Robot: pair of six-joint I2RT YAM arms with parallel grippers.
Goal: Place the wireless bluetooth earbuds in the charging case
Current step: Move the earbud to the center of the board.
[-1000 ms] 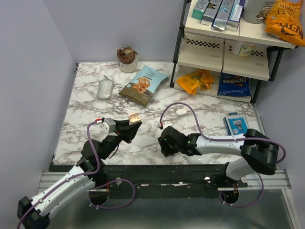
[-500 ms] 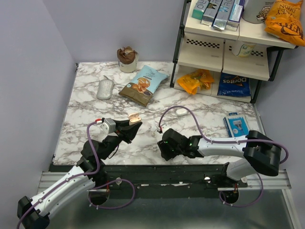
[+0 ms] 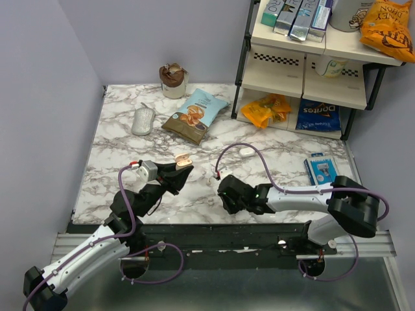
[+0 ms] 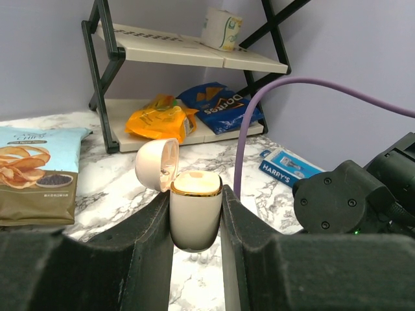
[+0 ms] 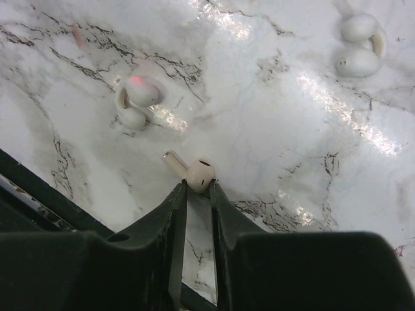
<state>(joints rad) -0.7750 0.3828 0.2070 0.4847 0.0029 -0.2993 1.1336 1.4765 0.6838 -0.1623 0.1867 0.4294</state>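
Because the right gripper (image 5: 198,189) pinches the tiny earbud (image 5: 196,172) with just its tips, down by the marble table (image 5: 272,129), the bud may slip out and roll away. The left gripper (image 4: 196,201) squeezes the open charging case (image 4: 195,220), and a bump could knock it crooked.

The cream charging case (image 4: 195,223) is standing upright, lid open, in the left end effector (image 4: 195,201); a white earbud (image 5: 197,172) is sitting pinched by the right end effector (image 5: 196,190).

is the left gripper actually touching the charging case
Touching. The left wrist view shows the small cream rounded plastic charging case, lid open, clamped between both fingers of the left gripper, no gap either side.
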